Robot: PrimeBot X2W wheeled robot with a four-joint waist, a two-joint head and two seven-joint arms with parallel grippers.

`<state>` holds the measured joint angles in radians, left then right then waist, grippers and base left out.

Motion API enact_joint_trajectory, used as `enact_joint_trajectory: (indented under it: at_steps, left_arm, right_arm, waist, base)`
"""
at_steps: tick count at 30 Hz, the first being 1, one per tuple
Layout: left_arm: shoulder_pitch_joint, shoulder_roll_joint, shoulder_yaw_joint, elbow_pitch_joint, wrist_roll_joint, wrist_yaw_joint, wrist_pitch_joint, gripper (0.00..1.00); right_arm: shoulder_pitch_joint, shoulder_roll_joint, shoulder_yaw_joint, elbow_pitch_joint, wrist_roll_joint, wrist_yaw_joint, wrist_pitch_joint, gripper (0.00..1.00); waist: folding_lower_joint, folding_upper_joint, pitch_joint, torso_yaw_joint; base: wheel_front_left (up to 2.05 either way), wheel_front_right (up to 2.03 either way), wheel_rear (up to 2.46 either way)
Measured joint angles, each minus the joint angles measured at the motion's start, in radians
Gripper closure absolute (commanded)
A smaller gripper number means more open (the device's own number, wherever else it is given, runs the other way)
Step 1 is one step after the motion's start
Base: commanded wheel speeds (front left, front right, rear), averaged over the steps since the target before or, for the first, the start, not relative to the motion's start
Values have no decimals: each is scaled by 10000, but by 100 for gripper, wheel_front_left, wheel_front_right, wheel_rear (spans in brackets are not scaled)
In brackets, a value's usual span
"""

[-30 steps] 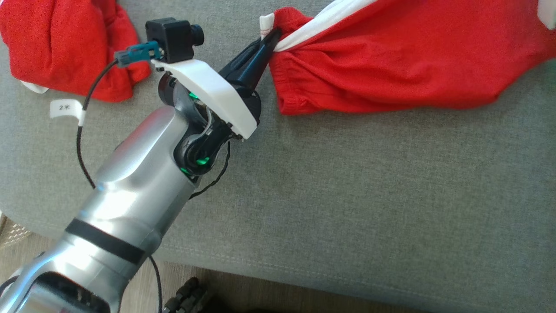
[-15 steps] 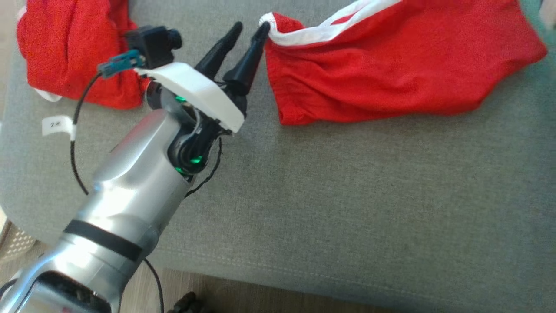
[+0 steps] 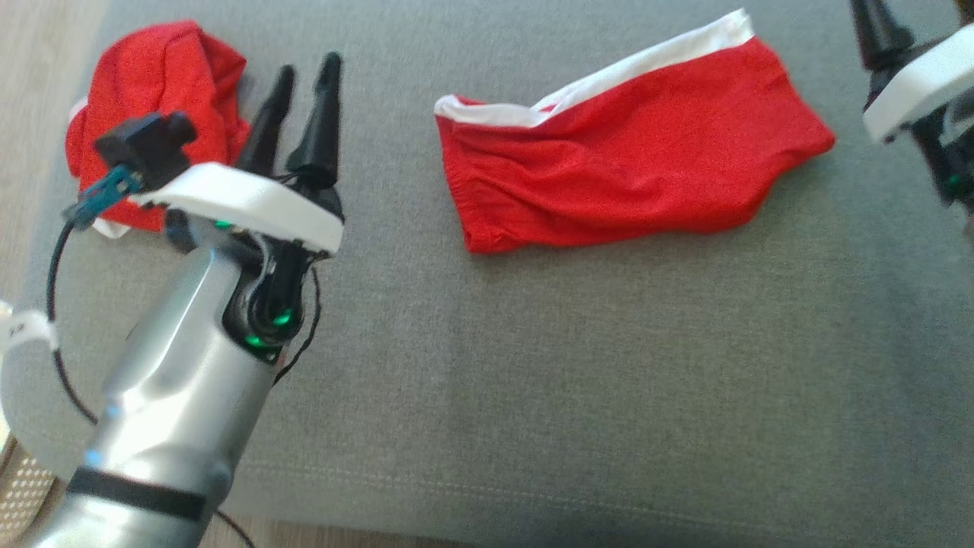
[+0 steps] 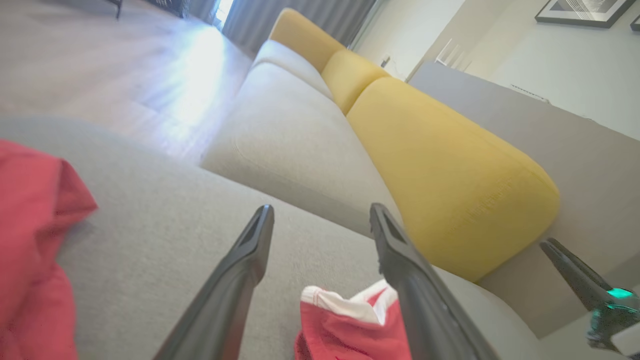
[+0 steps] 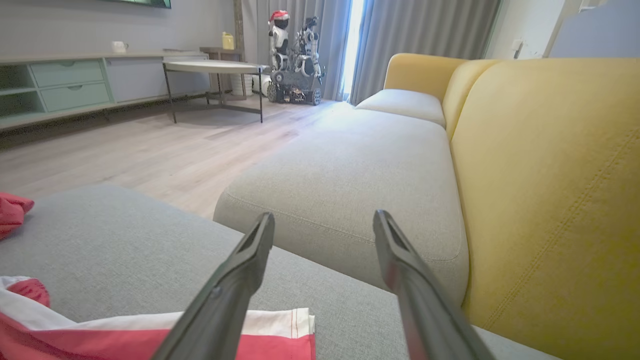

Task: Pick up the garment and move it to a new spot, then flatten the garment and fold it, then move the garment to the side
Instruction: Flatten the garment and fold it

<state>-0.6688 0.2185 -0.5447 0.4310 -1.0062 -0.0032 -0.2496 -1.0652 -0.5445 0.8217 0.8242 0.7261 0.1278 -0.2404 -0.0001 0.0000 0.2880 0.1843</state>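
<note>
Red garment [image 3: 624,175] lies on the grey cushion [image 3: 533,380], long axis left to right, between left gripper [image 3: 308,68] and right gripper [image 5: 324,220]; both stand fingers apart, empty, the right one nearer.

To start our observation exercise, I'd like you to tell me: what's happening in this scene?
A two-armed robot is working on a red garment with a white band, which lies fairly flat on the grey cushion. Neither gripper holds it. The left gripper stands open off the garment's left end, near a second crumpled red garment, and the right gripper is open by its right end. No fold is visibly under way.
</note>
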Motion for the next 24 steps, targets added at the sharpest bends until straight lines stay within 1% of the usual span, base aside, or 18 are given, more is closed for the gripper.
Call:
enact_joint_trajectory:
  at_steps: [3,5,7,9,11,15,17,19,24]
  left_arm:
    - [692,-29,775,-744,1104,512,-17,0]
    - [1238,-157,1181,-1223,1605,685,-63,0]
    - [1791,-382,1505,-1609,1960,752,-63,0]
    - [2284,-577,1768,-1887,2349,750,-63,0]
    - [2694,-732,2048,-2094,2729,748,-63,0]
    - [3392,-1032,2516,-2238,3344,692,-63,0]
    - [3763,-1187,2679,-2192,3542,596,-63,0]
    - [4142,-1271,2709,-2151,3925,489,-63,0]
    - [4912,-1553,3012,-2291,4750,109,-63,0]
  right_arm:
    - [643,217,-690,-224,-393,0,-82,0]
    - [1149,284,-1156,-558,-972,0,-105,0]
    - [1735,410,-1893,-1072,-1473,0,-107,0]
    - [2390,621,-2717,-1580,-1914,0,-109,0]
    - [3126,821,-3356,-2075,-2612,0,-109,0]
    - [4752,1507,-4753,-2974,-3605,0,-121,0]
    - [5525,1879,-5246,-3373,-4038,0,-121,0]
    - [6240,2299,-5756,-3743,-4144,0,-121,0]
    - [7591,2719,-6450,-4579,-5085,0,-88,0]
  waist:
    - [0,0,-375,-127]
    - [0,0,-586,-205]
    - [0,0,-765,-288]
    - [0,0,-926,-367]
    - [0,0,-1095,-433]
    - [0,0,-1455,-545]
    - [0,0,-1649,-600]
    - [-1,1,-1812,-662]
    - [-1,0,-2019,-789]
  base:
    - [0,0,0]
    - [0,0,0]
    - [0,0,0]
    - [0,0,0]
    - [0,0,0]
    - [0,0,0]
    - [0,0,0]
    - [0,0,0]
    - [0,0,0]
